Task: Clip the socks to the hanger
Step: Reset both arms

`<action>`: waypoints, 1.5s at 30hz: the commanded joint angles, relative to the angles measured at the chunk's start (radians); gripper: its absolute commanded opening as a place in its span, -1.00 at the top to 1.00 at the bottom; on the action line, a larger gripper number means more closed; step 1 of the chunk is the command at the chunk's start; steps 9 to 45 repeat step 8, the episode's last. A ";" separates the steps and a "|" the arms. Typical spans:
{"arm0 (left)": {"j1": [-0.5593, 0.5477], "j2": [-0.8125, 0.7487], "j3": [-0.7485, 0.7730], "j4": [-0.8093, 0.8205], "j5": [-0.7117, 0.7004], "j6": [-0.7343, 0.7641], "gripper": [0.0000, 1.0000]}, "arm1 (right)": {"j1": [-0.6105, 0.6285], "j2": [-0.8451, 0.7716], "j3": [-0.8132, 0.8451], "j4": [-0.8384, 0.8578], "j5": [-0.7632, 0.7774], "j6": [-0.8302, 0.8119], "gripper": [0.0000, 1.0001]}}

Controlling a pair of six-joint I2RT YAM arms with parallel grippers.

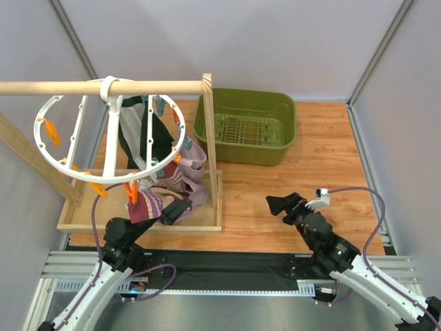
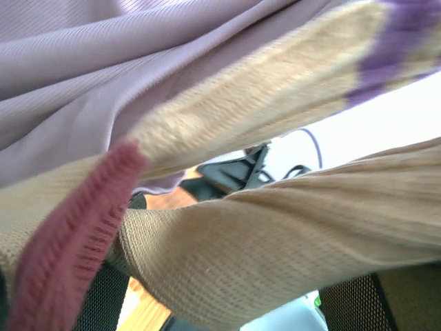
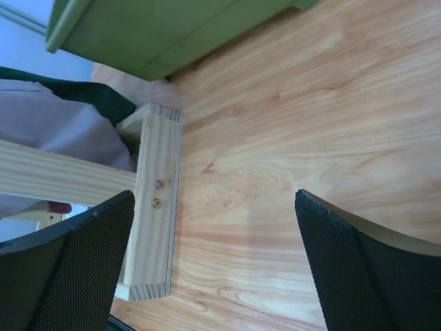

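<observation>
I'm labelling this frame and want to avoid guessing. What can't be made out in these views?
- Left gripper fingertips: top view, buried among the socks; left wrist view, blocked by sock fabric against the lens.
- Number of socks: top view, bunched against the mauve garment.
- Hanger far clips: top view, behind the hung garments.

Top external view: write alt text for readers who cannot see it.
A white wheel-shaped hanger hangs from a wooden rod, with socks bunched among garments at its lower rim. The left hand, open, reaches into the fabric; the right hand hovers open before a green tub.
</observation>
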 commanded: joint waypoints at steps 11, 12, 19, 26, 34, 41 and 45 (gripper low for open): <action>-0.001 -0.045 -0.143 0.069 0.015 -0.027 -0.99 | -0.018 0.099 -0.152 -0.022 -0.020 0.149 -1.00; -0.001 -0.045 -0.143 0.069 0.015 -0.027 -0.99 | -0.018 0.099 -0.152 -0.022 -0.020 0.149 -1.00; -0.001 -0.045 -0.143 0.069 0.015 -0.027 -0.99 | -0.018 0.099 -0.152 -0.022 -0.020 0.149 -1.00; -0.001 -0.045 -0.143 0.069 0.015 -0.027 -0.99 | -0.018 0.099 -0.152 -0.022 -0.020 0.149 -1.00; -0.001 -0.045 -0.143 0.069 0.015 -0.027 -0.99 | -0.018 0.099 -0.152 -0.022 -0.020 0.149 -1.00; -0.001 -0.045 -0.143 0.069 0.015 -0.027 -0.99 | -0.018 0.099 -0.152 -0.022 -0.020 0.149 -1.00; -0.001 -0.045 -0.143 0.069 0.015 -0.027 -0.99 | -0.018 0.099 -0.152 -0.022 -0.020 0.149 -1.00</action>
